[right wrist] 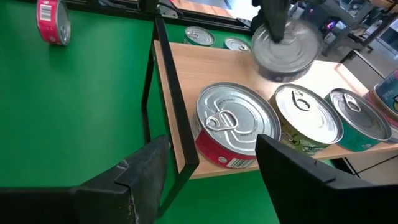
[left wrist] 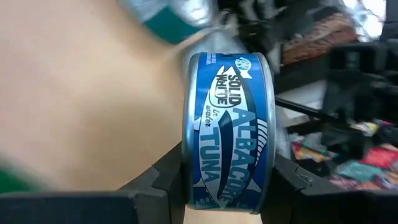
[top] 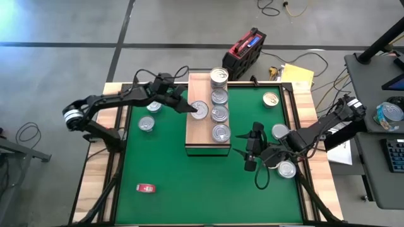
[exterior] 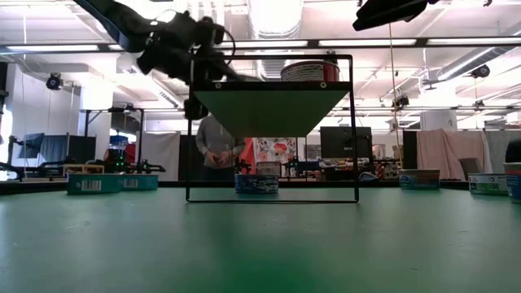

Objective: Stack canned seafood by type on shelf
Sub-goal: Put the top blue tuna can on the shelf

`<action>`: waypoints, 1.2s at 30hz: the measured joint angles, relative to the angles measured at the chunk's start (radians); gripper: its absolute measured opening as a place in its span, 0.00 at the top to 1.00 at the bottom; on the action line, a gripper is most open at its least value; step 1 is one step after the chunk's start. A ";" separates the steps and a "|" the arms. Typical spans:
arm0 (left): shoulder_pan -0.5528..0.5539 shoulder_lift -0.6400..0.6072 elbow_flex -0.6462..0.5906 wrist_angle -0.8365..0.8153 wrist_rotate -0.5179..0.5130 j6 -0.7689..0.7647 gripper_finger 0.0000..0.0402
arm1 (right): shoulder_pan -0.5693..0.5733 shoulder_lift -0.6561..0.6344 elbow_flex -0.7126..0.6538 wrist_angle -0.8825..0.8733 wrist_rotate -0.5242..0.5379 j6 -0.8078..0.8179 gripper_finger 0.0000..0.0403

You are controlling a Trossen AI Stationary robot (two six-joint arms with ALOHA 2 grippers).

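Tuna tin (left wrist: 227, 130) in left gripper (top: 192, 108) over shelf (top: 194, 129).

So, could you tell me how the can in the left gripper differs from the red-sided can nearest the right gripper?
The blue tuna can is clamped between the left gripper's fingers over the shelf; the red-sided can rests on it, ungripped. One label is blue, the other red. Both are round, flat tins.
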 joint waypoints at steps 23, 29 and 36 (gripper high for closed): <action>0.042 0.041 0.053 -0.087 0.053 0.081 0.69 | 0.000 0.001 0.001 0.002 0.002 0.007 0.40; 0.042 0.041 0.053 -0.090 0.053 0.084 0.69 | 0.000 0.001 0.001 0.002 0.002 0.010 0.36; 0.041 0.041 0.053 -0.100 0.044 0.093 0.69 | 0.000 0.001 0.001 0.002 0.002 0.016 0.34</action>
